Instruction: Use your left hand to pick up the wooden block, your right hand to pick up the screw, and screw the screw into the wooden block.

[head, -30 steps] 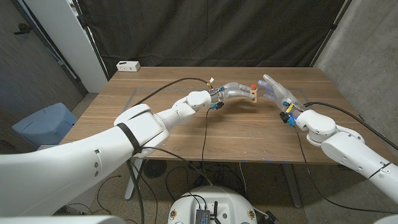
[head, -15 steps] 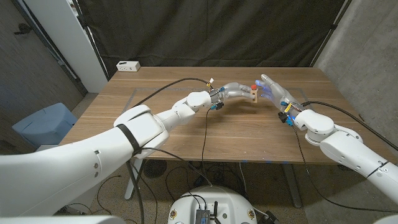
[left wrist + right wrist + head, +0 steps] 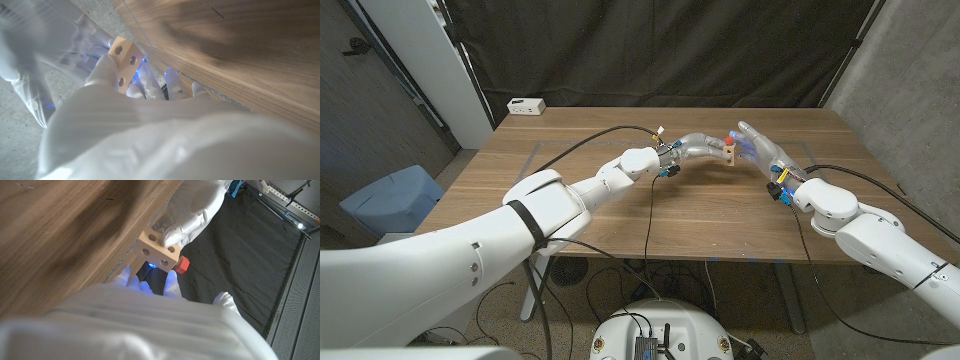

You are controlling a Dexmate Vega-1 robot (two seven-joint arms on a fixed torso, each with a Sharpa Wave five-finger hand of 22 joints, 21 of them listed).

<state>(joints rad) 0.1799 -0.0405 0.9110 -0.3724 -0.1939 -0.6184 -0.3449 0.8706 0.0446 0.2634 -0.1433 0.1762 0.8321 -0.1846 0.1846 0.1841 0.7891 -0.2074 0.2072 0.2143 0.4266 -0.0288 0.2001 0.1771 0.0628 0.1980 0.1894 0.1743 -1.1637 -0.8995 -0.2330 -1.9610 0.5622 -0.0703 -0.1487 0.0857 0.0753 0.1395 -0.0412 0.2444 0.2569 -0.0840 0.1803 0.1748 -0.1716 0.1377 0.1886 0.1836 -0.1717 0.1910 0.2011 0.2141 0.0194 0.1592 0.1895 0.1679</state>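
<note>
Wooden table [image 3: 620, 215], black curtain [image 3: 660, 50] behind, left hand [image 3: 698, 147] gripping wooden block [image 3: 729, 151], right hand [image 3: 763, 150] seemingly spread.

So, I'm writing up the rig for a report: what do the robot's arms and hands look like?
Both arms are glossy white with rounded shells. The left arm carries a black band around one segment, and black cables run along both arms to the wrists. The left hand and right hand are covered in pale, whitish gloves, with small blue and yellow fittings at the wrists and a blue glow at the fingers.
</note>
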